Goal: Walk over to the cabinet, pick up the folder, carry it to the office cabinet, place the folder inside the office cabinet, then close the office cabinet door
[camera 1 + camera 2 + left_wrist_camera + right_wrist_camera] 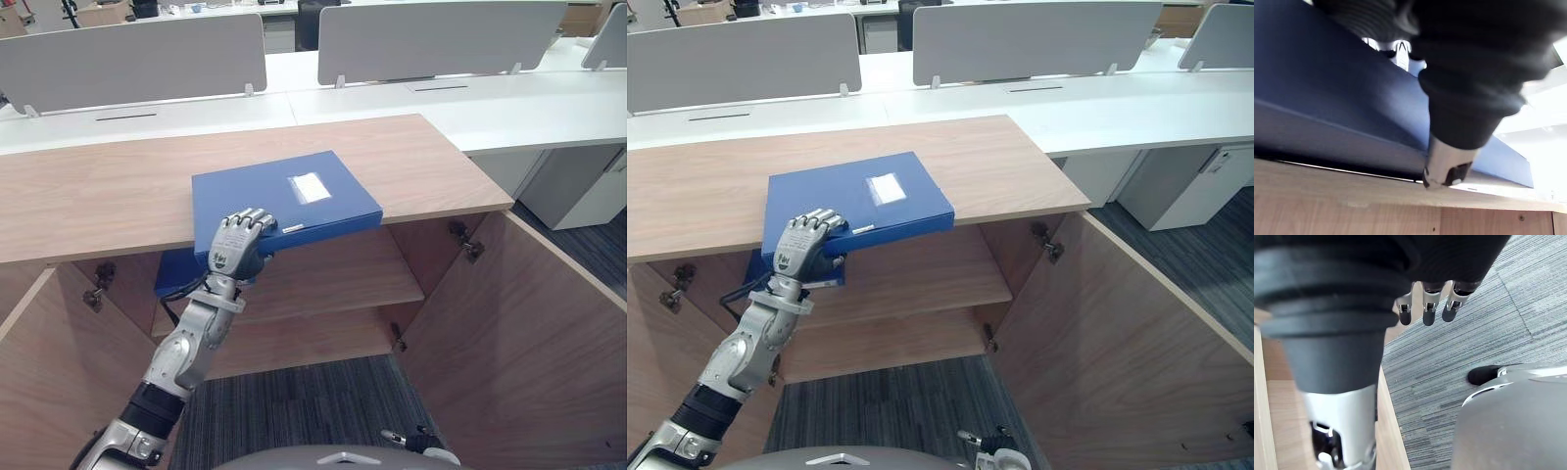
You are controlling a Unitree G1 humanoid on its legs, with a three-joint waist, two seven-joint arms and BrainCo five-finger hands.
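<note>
A blue folder (pixel 294 201) with a white label lies flat on the wooden cabinet top (pixel 98 186), its near edge overhanging the front. My left hand (pixel 238 245) reaches up from the lower left and is shut on that near edge, fingers curled over the top face. In the left wrist view the thumb (pixel 1449 166) lies under the folder (pixel 1327 88), by the cabinet's front edge. My right hand (pixel 1424 313) hangs low over the carpet with relaxed, straight fingers and holds nothing.
Both cabinet doors stand open, the left door (pixel 29 372) and the right door (pixel 529 333). Two wooden shelves (pixel 333 279) show inside. Another blue item (pixel 176 274) sits under the top behind my left wrist. White desks with grey dividers (pixel 137 59) stand beyond.
</note>
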